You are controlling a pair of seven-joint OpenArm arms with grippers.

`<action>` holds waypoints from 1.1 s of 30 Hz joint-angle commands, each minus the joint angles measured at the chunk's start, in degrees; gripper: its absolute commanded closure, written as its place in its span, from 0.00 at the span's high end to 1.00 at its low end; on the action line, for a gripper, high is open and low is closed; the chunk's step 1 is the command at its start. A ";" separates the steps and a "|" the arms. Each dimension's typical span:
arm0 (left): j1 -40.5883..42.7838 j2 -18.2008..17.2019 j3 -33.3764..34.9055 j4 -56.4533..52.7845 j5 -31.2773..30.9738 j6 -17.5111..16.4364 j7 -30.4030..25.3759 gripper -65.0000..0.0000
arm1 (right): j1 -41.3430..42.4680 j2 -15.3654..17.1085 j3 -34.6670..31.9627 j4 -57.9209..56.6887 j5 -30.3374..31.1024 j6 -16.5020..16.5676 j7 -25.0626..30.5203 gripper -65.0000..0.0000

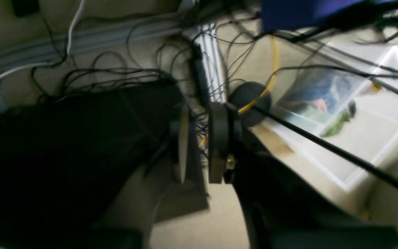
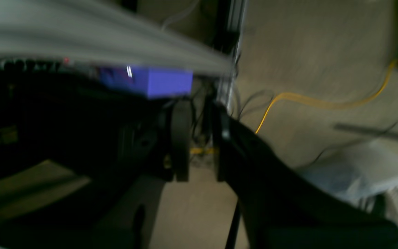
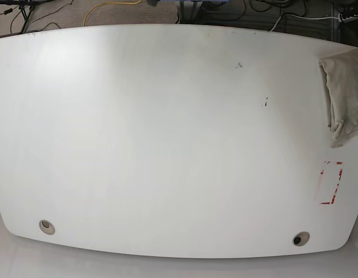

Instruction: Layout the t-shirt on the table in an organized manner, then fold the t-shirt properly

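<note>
A: What fills the base view?

B: The white worktop, mostly bare. The beige t-shirt lies bunched at its right edge, partly out of frame, above the red-tape rectangle. Two grey grommet holes sit near the front edge.

A: And the arms?

B: Off the worktop, over floor and cables. The left gripper holds nothing, jaws slightly parted. The right gripper too, narrow gap, blurred.
</note>
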 commanded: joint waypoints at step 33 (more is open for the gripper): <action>-45.43 -5.49 18.99 -66.26 -0.44 16.51 -1.55 0.15 | 40.95 -0.40 -3.65 -63.15 -19.11 -14.52 11.25 0.17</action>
